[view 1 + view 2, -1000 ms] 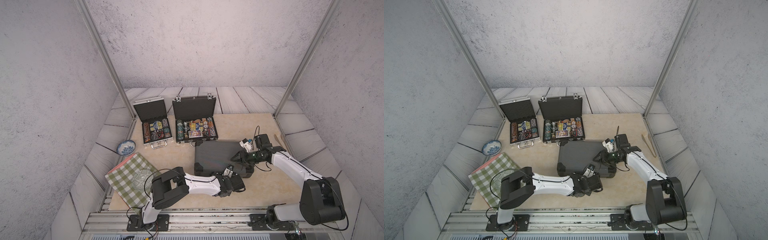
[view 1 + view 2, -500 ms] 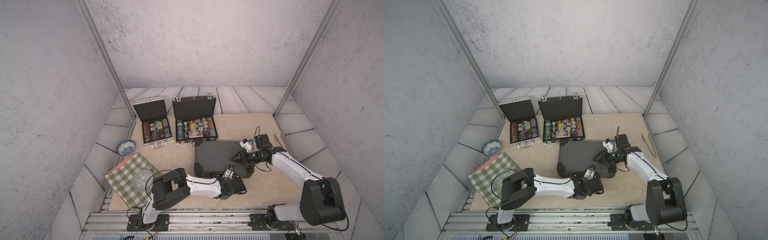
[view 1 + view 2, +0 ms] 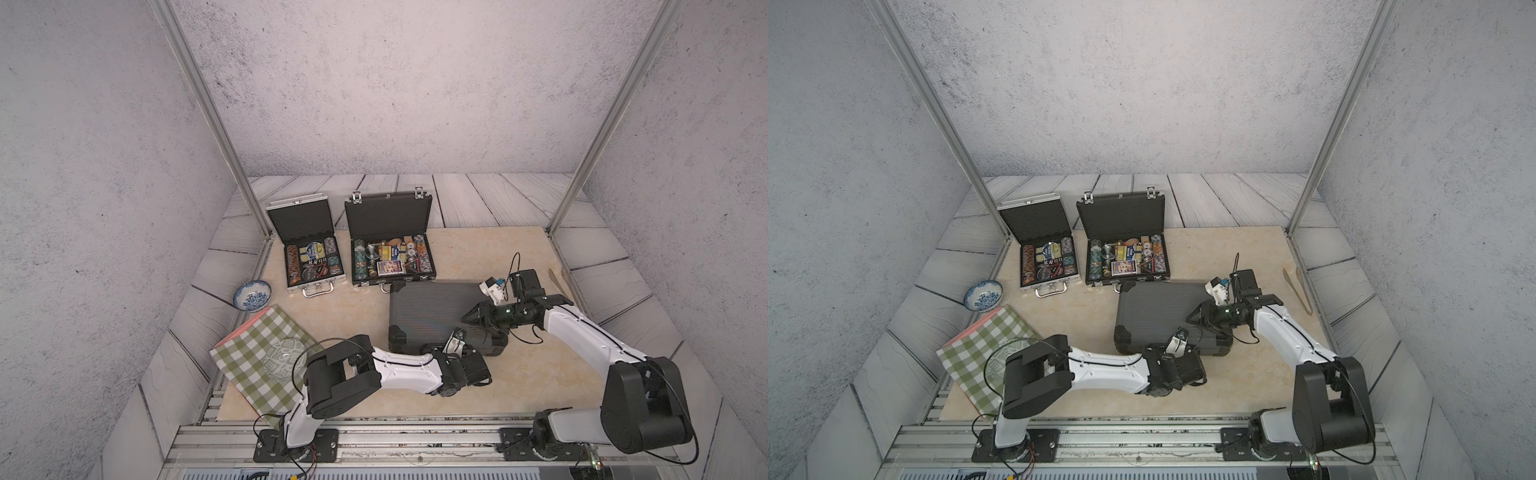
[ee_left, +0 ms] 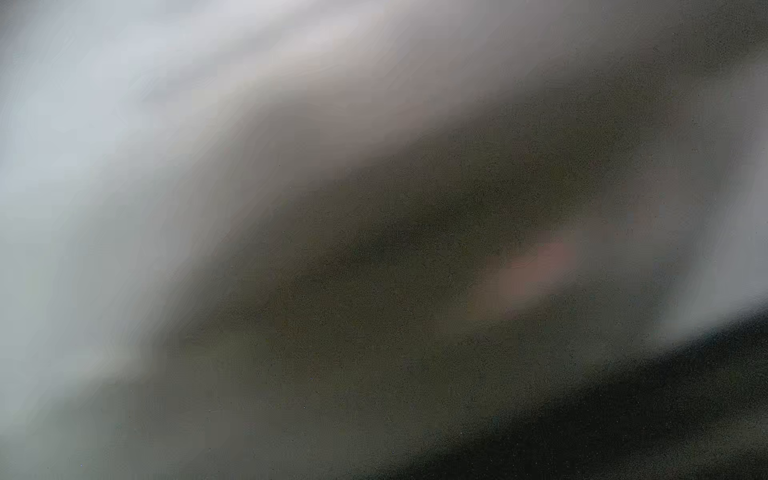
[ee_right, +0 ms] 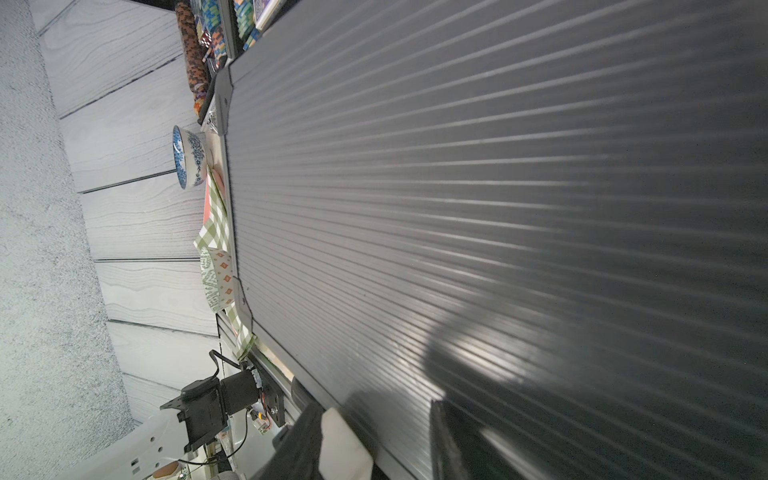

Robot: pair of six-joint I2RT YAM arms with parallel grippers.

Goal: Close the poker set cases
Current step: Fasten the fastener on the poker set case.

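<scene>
**Evidently two lids left: stiff cases, better pushed than pinched**

Read the table as a dial with the robot at 6. The grey ribbed case point(image 3: 432, 311) lies near the centre with its lid down. The silver case point(image 3: 309, 262) at 10 o'clock and the black case point(image 3: 390, 253) at 12 stand open, lids upright and trays packed with chips.

I judge both rigid, bottom-heavy and smooth-skinned, so the bases should sit firm while the light hinged lids swing. The best contact is midway along a lid's top edge, pushed toward 6.

The right gripper point(image 3: 471, 318) is low over the grey lid's 3 o'clock side, jaws partly apart and holding nothing. The left gripper point(image 3: 455, 351) sits at that case's 6 o'clock edge with its jaws closed. Its wrist view is a blur, so I cannot tell whether it pinches anything.
</scene>
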